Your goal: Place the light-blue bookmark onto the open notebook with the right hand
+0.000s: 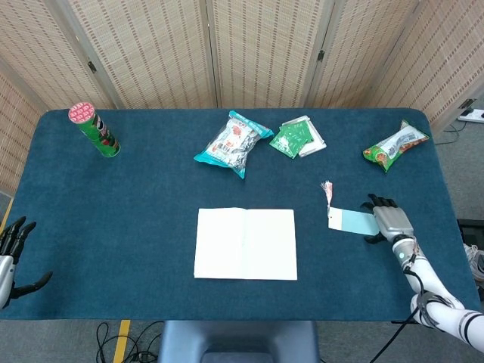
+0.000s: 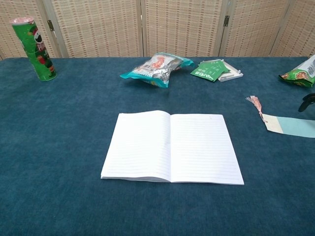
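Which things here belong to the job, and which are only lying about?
For the job:
bookmark
notebook
right hand

Lying about:
green can
teal snack bag
green packets
green snack bag
left hand, idle at the table's near left edge

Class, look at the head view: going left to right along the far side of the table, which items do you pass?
Green chip can → teal snack bag → green packets → green snack bag.
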`<move>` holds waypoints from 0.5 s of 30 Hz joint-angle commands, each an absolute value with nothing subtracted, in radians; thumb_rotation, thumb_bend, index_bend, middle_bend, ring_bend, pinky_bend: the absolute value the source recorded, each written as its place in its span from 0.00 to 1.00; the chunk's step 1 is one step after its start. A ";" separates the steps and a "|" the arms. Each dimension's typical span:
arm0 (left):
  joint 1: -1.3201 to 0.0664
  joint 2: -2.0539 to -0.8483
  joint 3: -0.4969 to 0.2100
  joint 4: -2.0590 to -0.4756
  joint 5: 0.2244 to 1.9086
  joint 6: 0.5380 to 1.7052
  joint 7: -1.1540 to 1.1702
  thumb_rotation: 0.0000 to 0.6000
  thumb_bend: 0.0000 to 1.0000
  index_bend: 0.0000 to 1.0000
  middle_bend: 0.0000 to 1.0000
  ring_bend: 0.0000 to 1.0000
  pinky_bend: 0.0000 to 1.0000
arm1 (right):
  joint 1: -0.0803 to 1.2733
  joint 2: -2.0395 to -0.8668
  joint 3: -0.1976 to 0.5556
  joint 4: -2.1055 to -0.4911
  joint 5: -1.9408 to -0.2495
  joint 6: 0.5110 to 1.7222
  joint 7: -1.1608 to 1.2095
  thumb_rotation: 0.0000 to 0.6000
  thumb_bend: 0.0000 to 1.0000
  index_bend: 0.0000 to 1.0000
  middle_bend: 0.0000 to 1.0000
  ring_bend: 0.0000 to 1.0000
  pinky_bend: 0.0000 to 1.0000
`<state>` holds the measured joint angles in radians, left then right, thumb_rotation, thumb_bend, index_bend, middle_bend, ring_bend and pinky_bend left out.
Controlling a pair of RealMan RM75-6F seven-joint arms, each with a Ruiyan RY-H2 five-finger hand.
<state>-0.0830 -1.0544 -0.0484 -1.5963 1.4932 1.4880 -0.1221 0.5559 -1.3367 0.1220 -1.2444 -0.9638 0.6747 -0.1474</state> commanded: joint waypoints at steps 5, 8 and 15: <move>-0.082 -1.054 -0.051 -1.595 1.486 1.486 -0.124 1.00 0.22 0.09 0.00 0.00 0.25 | 0.580 -1.346 0.114 -1.233 -0.932 0.655 -0.171 1.00 0.20 0.20 0.00 0.00 0.00; -0.082 -1.053 -0.051 -1.595 1.485 1.487 -0.126 1.00 0.22 0.09 0.00 0.00 0.25 | 0.585 -1.350 0.108 -1.228 -0.918 0.649 -0.177 1.00 0.20 0.21 0.00 0.00 0.00; -0.081 -1.053 -0.051 -1.596 1.486 1.488 -0.124 1.00 0.22 0.09 0.00 0.00 0.25 | 0.594 -1.356 0.097 -1.219 -0.901 0.643 -0.186 1.00 0.21 0.21 0.00 0.00 0.00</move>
<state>-0.0814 -1.0527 -0.0513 -1.5958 1.4859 1.4879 -0.1242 0.5932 -1.3560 0.0972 -1.2195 -0.9017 0.6437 -0.1856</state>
